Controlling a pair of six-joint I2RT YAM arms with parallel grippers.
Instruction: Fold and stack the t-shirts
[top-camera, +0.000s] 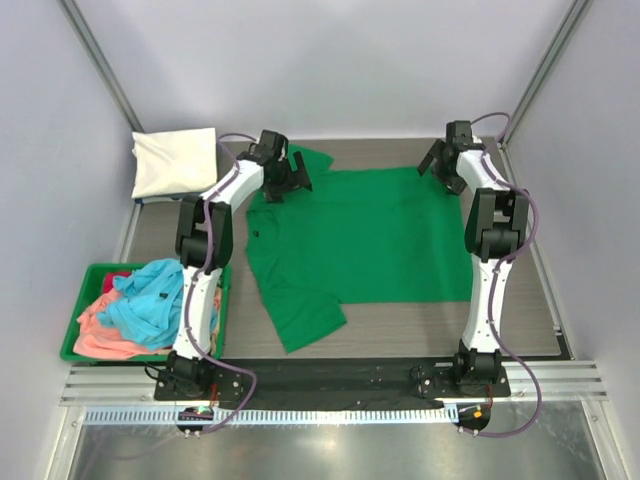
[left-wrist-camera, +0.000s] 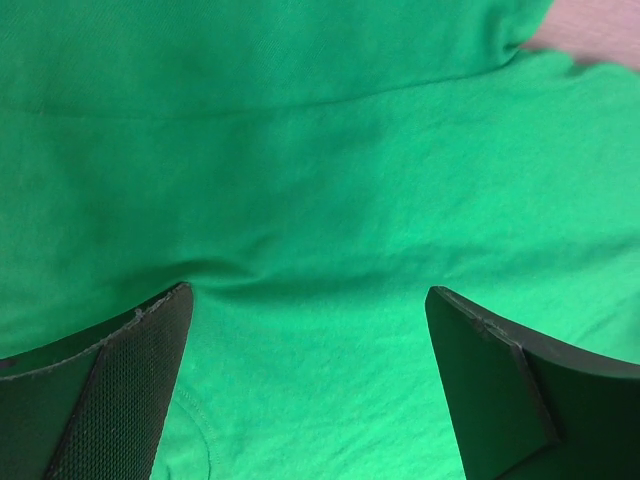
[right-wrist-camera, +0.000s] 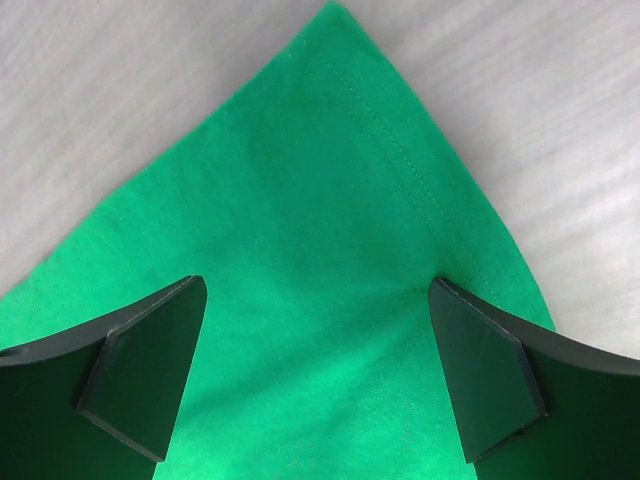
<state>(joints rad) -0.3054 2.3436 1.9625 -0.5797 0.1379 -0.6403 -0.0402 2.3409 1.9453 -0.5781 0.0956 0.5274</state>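
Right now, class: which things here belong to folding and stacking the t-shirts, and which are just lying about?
Job in hand: green t-shirt, spread flat; cream-white t-shirt, folded; light blue t-shirt, salmon-pink t-shirt and red t-shirt, heaped in the green plastic bin.
Lying about: green plastic bin; table.

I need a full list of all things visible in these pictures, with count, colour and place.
Bright green cotton t-shirt: one, spread flat, table centre.
Cream-white folded shirt: one, far left corner.
Rigid green plastic bin: one, near left side.
Shirts in the bin: three; light blue shirt, salmon-pink shirt, red shirt.
Wood-grain table: one, grey-brown, under the green t-shirt.
Left arm, right arm: two, white and black.
Left hand: open, over the green t-shirt's far left part.
Right hand: open, over its far right corner.
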